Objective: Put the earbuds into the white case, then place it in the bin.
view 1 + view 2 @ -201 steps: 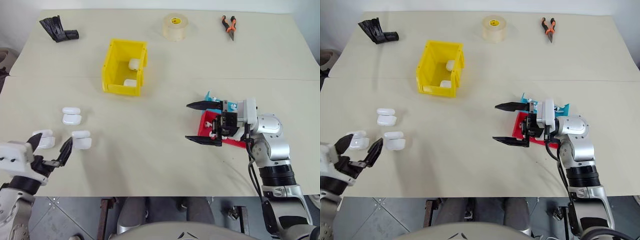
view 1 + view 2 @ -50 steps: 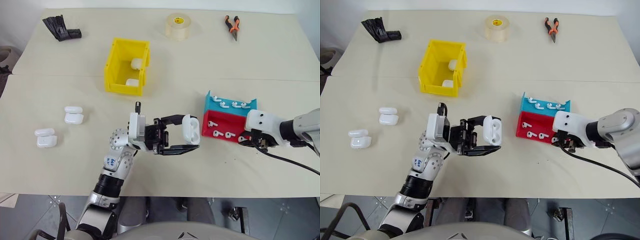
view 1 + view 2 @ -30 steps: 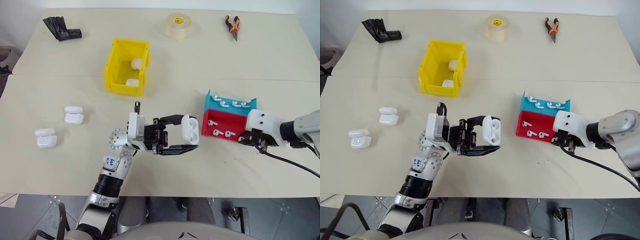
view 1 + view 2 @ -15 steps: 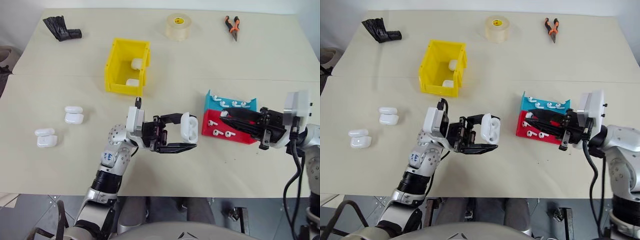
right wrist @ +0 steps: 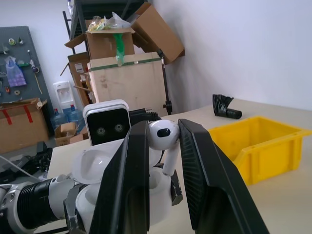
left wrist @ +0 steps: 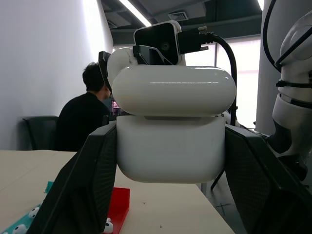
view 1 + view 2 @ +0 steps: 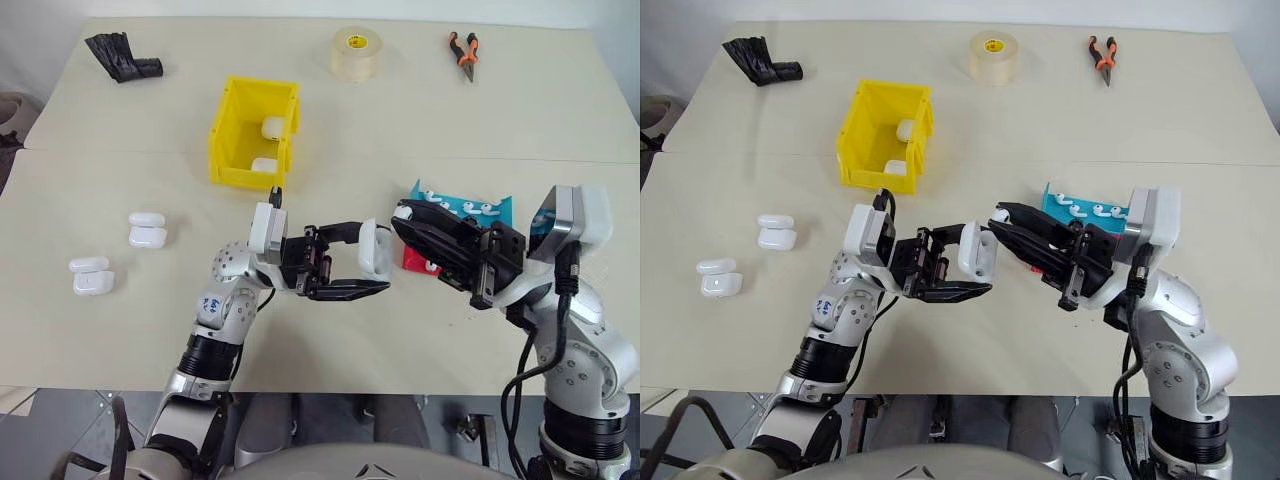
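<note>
My left gripper [image 7: 376, 260] is shut on the white case [image 7: 377, 248], held above the middle of the table with its lid hinged open [image 6: 170, 90]. My right gripper [image 7: 404, 217] reaches in from the right. Its fingers [image 5: 200, 161] are shut on one white earbud [image 5: 163, 134], which hangs stem-down just above the open case [image 5: 105, 168]. More earbuds lie in the teal tray [image 7: 462, 206], with the red tray [image 7: 412, 258] partly hidden behind my right gripper. The yellow bin [image 7: 250, 135] stands farther back on the left with two white cases [image 7: 270, 127] inside.
Two open white cases [image 7: 147, 230] [image 7: 90, 275] lie at the table's left. A tape roll [image 7: 355, 52], orange pliers [image 7: 462, 48] and a black object [image 7: 124, 55] sit along the far edge. A person in black [image 6: 83, 122] sits beyond the table.
My right gripper has swung left and up from beside the trays, bringing the earbud over the open case. The left gripper has kept the case nearly still.
</note>
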Motion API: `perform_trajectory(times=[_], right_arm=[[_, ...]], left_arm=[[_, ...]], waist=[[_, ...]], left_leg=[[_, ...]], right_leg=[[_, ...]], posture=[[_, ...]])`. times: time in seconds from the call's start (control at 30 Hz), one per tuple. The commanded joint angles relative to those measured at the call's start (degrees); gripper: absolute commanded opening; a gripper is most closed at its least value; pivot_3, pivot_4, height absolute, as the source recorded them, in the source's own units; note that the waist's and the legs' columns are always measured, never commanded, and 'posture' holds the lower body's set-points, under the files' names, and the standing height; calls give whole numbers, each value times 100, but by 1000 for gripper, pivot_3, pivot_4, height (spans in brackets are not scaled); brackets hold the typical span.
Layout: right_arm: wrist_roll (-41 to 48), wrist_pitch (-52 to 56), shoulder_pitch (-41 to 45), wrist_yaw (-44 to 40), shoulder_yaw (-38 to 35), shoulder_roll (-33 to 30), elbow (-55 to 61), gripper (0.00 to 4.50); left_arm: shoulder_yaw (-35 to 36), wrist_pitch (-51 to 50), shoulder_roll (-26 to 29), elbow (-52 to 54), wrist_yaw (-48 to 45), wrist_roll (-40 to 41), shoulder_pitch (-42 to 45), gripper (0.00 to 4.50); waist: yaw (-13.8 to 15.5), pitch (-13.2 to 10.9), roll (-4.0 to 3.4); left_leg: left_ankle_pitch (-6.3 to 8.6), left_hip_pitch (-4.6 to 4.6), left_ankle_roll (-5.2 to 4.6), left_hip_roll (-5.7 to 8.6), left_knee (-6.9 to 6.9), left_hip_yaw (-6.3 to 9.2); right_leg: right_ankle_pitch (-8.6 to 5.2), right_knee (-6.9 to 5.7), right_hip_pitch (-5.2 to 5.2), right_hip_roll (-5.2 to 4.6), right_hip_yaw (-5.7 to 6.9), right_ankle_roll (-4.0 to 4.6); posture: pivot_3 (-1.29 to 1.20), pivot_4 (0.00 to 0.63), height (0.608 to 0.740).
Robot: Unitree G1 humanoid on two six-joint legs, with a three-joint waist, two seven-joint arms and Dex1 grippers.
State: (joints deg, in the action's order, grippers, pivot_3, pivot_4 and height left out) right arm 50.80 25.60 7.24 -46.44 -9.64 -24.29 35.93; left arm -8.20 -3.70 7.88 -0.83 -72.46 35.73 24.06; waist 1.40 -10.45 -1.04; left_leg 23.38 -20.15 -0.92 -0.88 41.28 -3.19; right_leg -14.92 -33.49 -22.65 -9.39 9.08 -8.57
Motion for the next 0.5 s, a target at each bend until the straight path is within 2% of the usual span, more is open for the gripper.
perform_trajectory(times=[0.03,0.5], right_arm=[[-15,-184,-10,82,73,13,221,604],[-434,-659,-453,-194,394,-25,-84,604]], left_arm=[[11,-23,-16,135,16,43,56,2814],[41,-22,-113,114,99,34,104,2814]], waist=[[1,0,0],[-3,0,0]], left_leg=[[0,0,0,0,0,0],[0,1,0,0,-1,-1]], right_leg=[[0,0,0,0,0,0],[0,0,0,0,0,0]], posture=[[0,150,740],[0,150,740]])
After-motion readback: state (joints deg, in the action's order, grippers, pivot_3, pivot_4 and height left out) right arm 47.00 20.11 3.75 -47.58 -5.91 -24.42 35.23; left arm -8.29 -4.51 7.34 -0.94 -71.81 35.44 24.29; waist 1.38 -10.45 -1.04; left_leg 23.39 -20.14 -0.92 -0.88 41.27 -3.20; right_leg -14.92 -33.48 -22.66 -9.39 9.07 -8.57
